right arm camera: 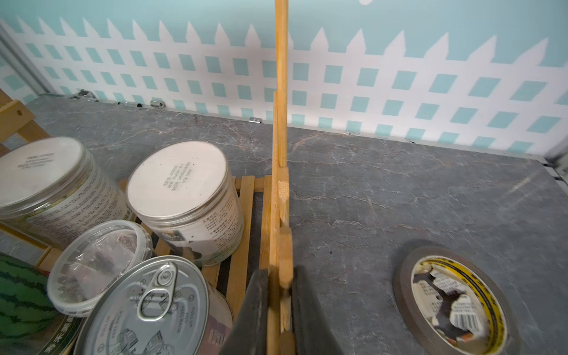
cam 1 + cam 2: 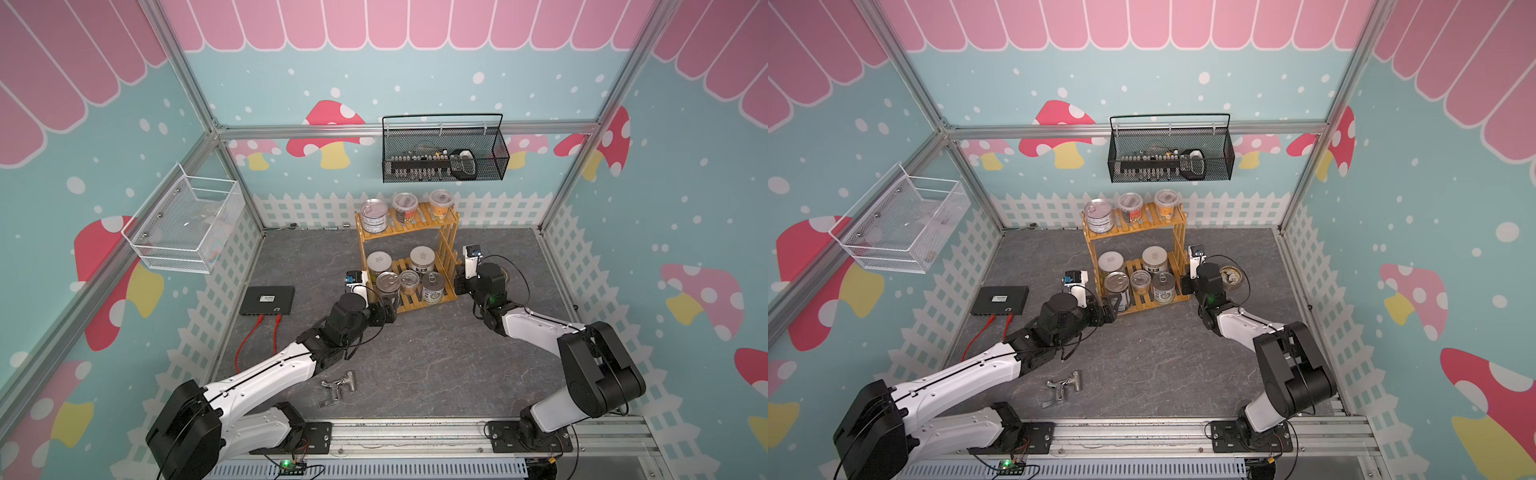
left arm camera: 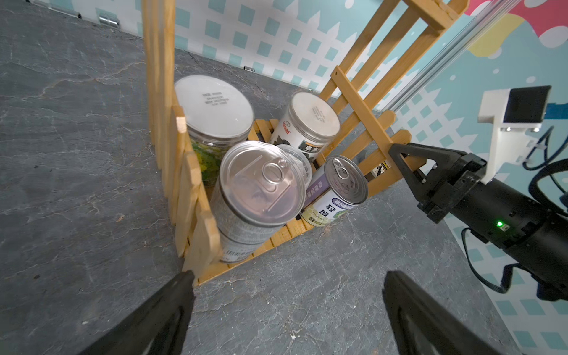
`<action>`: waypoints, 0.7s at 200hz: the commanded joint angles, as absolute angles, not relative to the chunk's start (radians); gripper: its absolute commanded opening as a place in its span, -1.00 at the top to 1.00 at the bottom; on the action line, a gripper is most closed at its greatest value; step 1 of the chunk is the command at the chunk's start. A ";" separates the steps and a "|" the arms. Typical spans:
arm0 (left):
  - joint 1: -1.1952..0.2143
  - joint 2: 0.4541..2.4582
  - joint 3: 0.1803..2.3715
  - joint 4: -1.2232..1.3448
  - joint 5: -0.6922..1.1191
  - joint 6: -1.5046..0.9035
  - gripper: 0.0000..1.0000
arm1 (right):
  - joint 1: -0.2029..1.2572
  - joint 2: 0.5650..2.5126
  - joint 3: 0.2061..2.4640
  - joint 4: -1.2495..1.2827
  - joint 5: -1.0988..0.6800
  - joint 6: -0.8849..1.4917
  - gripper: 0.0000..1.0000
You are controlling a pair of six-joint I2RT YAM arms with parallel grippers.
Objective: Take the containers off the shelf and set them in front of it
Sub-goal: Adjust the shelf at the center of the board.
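1. All eight containers [image 2: 409, 281] stand on the two-tier bamboo shelf [image 2: 422, 224], which sits toward the rear of the grey table [image 2: 415, 357].
2. On the top tier are one tin can [image 2: 374, 215] and two clear jars [image 2: 405, 206]. On the lower tier, two white-lidded jars [image 3: 214, 104] stand at the back. Two pull-tab cans [image 3: 261, 181] stand in front, with a small clear jar [image 1: 96, 255] between them.
3. My right gripper [image 1: 280, 273] is clamped on a slat of the shelf's right side, one finger inside the rack and one outside.
4. My left gripper [image 3: 285, 278] hangs with its jaws wide apart and holds nothing. It is low at the lower tier's left front corner, facing the nearer pull-tab can. One fingertip is right at the corner post, and I cannot tell whether it touches.
5. A flat tape roll [image 1: 455, 304] lies on the table just beside the shelf's right side.
6. A metal faucet piece [image 2: 338, 386] lies well in front of the shelf. A black box [image 2: 268, 300] with orange cables sits to its left.
7. A black wire basket [image 2: 444, 166] hangs on the back wall and a white mesh basket [image 2: 183, 232] on the left wall.
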State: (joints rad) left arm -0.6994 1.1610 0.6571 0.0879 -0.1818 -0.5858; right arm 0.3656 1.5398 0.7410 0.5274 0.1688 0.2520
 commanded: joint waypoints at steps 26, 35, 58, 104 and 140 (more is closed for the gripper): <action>-0.622 1.195 0.682 0.144 -0.046 -0.521 -0.98 | 0.417 1.548 0.791 0.437 0.511 0.415 1.00; -0.608 1.201 0.687 0.151 -0.025 -0.506 -0.98 | 0.427 1.544 0.781 0.454 0.519 0.419 1.00; -0.577 1.222 0.708 0.153 0.013 -0.472 -0.98 | 0.457 1.554 0.798 0.442 0.539 0.406 0.97; -0.533 1.246 0.731 0.161 0.062 -0.437 -0.98 | 0.471 1.557 0.812 0.480 0.476 0.345 0.94; -0.512 1.251 0.746 0.166 0.075 -0.422 -0.99 | 0.471 1.600 0.849 0.495 0.416 0.307 0.94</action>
State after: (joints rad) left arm -0.5266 1.2419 0.7109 0.1482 0.0467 -0.4591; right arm 0.4644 1.5620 0.7956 0.4358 0.4587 0.3580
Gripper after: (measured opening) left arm 0.992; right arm 0.144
